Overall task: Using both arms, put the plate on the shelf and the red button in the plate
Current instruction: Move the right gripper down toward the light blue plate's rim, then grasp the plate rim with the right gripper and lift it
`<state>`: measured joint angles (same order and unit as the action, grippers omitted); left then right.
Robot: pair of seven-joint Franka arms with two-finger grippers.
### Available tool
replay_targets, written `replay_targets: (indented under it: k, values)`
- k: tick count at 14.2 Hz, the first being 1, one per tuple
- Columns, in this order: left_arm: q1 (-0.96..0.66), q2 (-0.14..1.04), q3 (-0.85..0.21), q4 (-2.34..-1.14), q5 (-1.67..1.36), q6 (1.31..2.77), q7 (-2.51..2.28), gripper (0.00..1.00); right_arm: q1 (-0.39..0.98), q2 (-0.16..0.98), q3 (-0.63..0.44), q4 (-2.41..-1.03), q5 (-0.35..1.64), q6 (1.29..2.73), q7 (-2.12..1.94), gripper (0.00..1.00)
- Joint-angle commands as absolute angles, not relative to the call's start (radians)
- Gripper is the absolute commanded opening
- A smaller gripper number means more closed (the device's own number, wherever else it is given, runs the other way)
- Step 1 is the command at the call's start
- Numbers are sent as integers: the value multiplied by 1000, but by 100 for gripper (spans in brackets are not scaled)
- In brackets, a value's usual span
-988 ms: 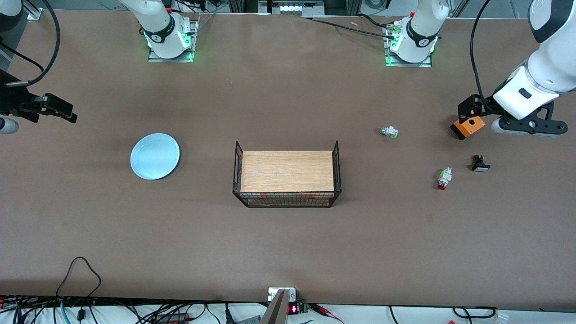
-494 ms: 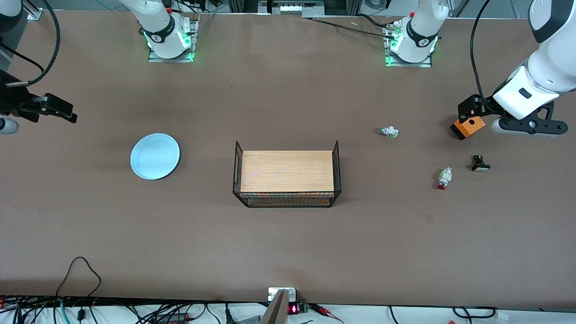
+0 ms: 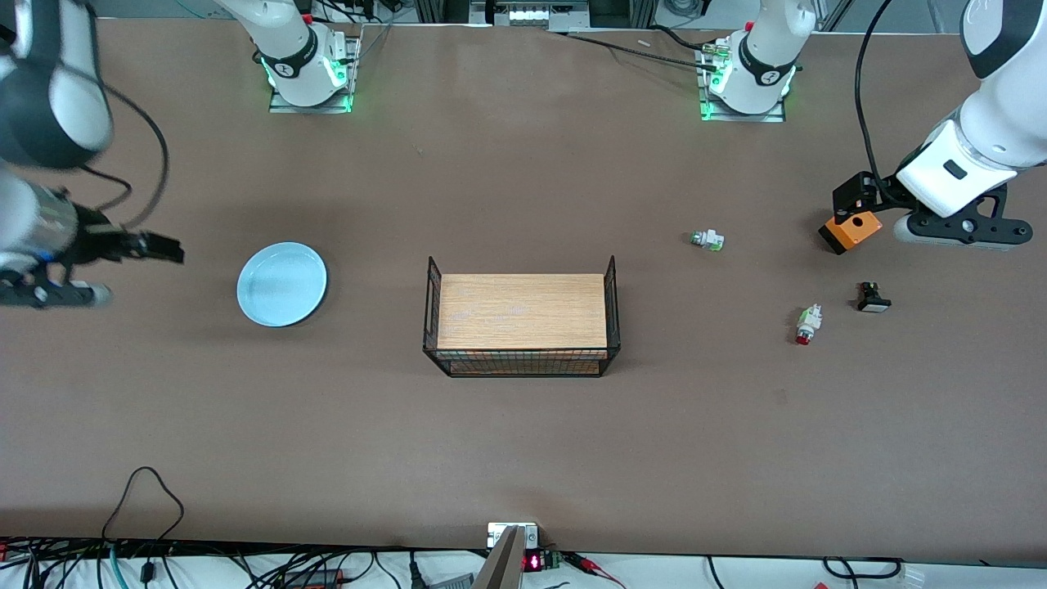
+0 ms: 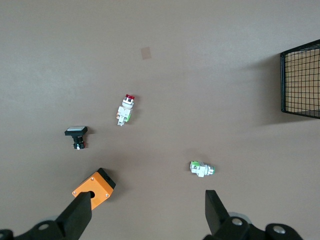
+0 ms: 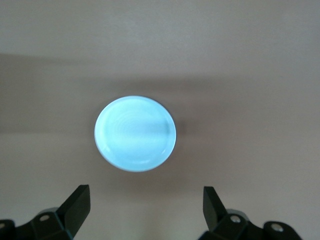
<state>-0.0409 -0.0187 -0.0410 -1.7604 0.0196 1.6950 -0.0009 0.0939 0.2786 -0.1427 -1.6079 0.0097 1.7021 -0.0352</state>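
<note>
Your right gripper (image 5: 145, 210) hangs over bare table at the right arm's end, just beside the plate (image 3: 281, 284), fingers (image 5: 76, 207) spread wide, nothing between them. The plate lies flat betw. that end and the wire basket (image 3: 521, 321) at table centre. Your left gripper (image 4: 147, 212) waits over the left arm's end, fingers apart, above an orange box (image 3: 851, 231). The red button (image 3: 807, 324) lies on its side near the black button (image 3: 873, 298); the green button (image 3: 707, 240) sits farther from the front edge.

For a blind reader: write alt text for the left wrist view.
The left gripper, fingers open, is over a brown table above the red button, a green-tipped button, a black-and-white button and an orange box. A wire basket shows at the edge.
</note>
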Motion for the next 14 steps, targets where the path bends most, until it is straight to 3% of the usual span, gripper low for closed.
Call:
replay_targets:
  k: [1, 10, 14]
  values:
    - [-40, -6, -37, -1730, -3, 1671, 9, 100, 87, 304, -143, -1679, -6, 1805, -37, 100]
    - [-38, -6, -34, -1730, -8, 1671, 9, 100, 52, 337, -144, -2121, -28, 2354, -54, 100]
    - [-35, -5, -34, -1730, -8, 1671, 9, 100, 51, 388, -143, -2210, -28, 2514, -54, 98]
